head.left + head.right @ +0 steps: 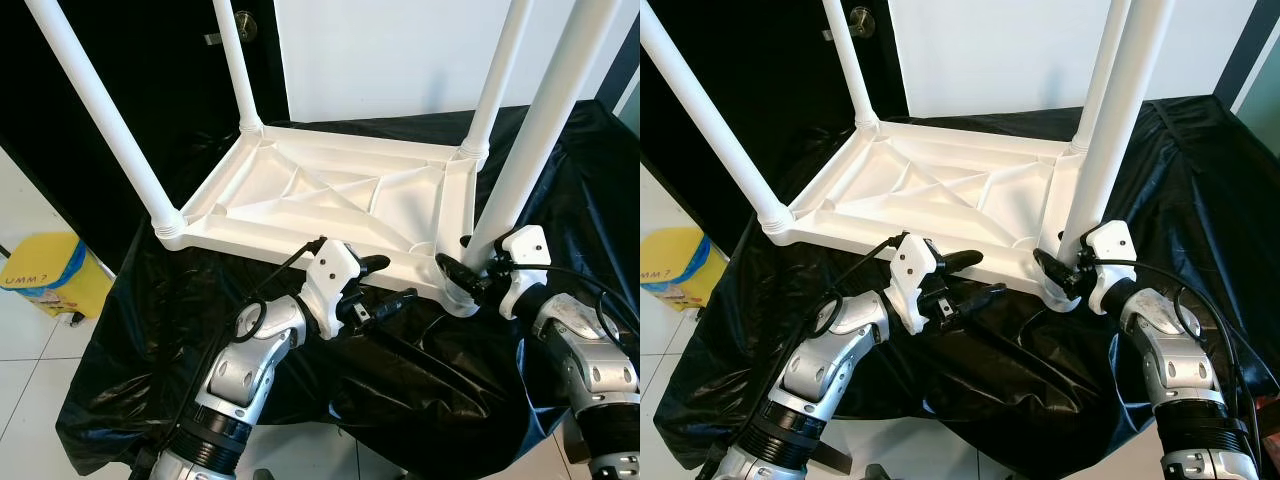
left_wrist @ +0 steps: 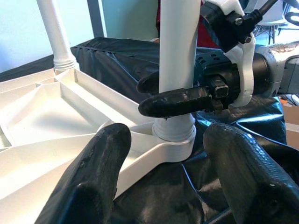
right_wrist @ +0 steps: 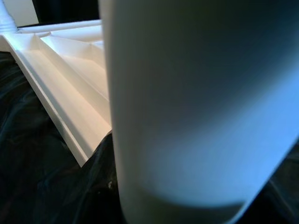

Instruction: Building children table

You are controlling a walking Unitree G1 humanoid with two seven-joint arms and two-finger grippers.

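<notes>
A white plastic children's table (image 1: 300, 200) lies upside down on a black cloth, with its legs pointing up. My right gripper (image 1: 462, 270) is shut on the near-right leg (image 1: 530, 140) just above the corner socket. In the left wrist view its black fingers (image 2: 177, 100) clasp that leg (image 2: 175, 46) from both sides. The leg (image 3: 196, 102) is very close in the right wrist view. My left gripper (image 1: 388, 284) hovers open at the table's near edge, left of that corner, holding nothing. Its own fingertips (image 2: 93, 172) point toward the socket.
The black cloth (image 1: 420, 370) drapes over the support and hangs down in front. A yellow bag-like thing (image 1: 45, 275) sits on the tiled floor at the left. Behind are a dark door with a knob (image 1: 245, 25) and a white wall.
</notes>
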